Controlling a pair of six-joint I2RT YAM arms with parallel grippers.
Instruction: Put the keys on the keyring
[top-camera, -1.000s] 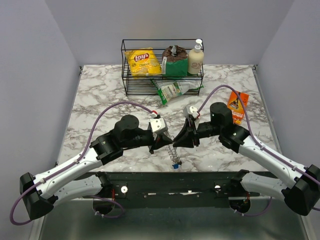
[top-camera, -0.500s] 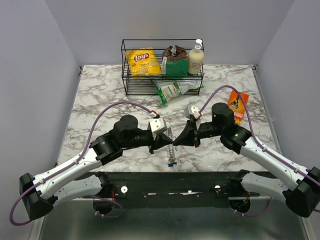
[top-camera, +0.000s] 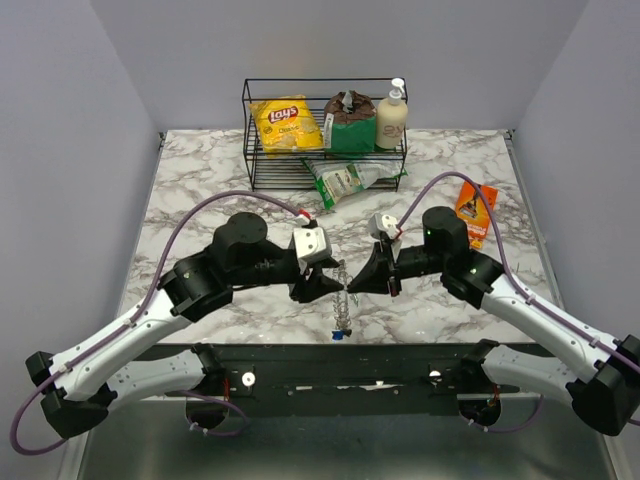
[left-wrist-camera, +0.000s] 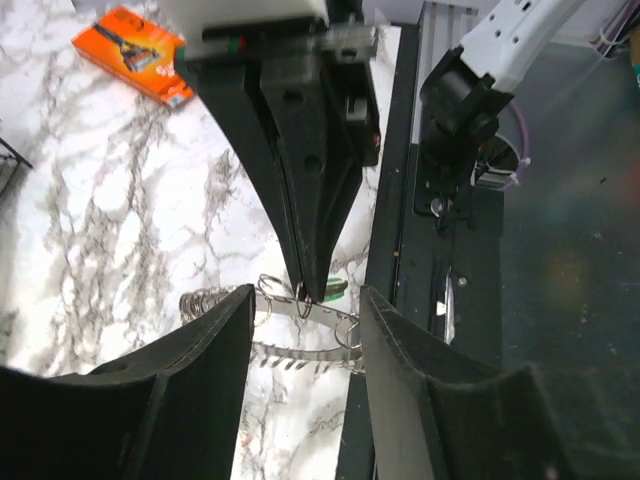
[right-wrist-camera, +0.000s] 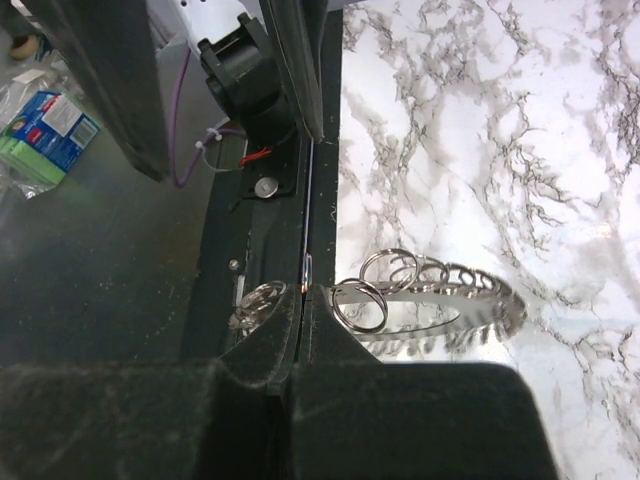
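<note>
The keyring (top-camera: 344, 298), a silvery band carrying several small split rings, hangs between the two grippers above the table's near edge. My right gripper (top-camera: 353, 283) is shut on it, with its tips pinching the band (right-wrist-camera: 305, 292). The rest of the keyring (right-wrist-camera: 440, 300) curves off to the right in that view. My left gripper (top-camera: 324, 285) is open. Its fingers (left-wrist-camera: 205, 345) stand on either side of the keyring (left-wrist-camera: 300, 312) without touching it. A blue key (top-camera: 340, 335) dangles at the ring's lower end. A green key head (left-wrist-camera: 334, 290) peeks out behind the band. No red key can be made out.
A wire basket (top-camera: 262, 165) at the back holds a chips bag (top-camera: 285, 122), a brown-and-green pack and a lotion bottle (top-camera: 391, 115). A green packet (top-camera: 348, 181) lies before it. An orange pack (top-camera: 476, 212) lies at the right. The black base rail (top-camera: 340, 362) runs along the near edge.
My left gripper has opened and let go of the keyring, and its arm has risen a little. The right gripper has shut on the ring.
</note>
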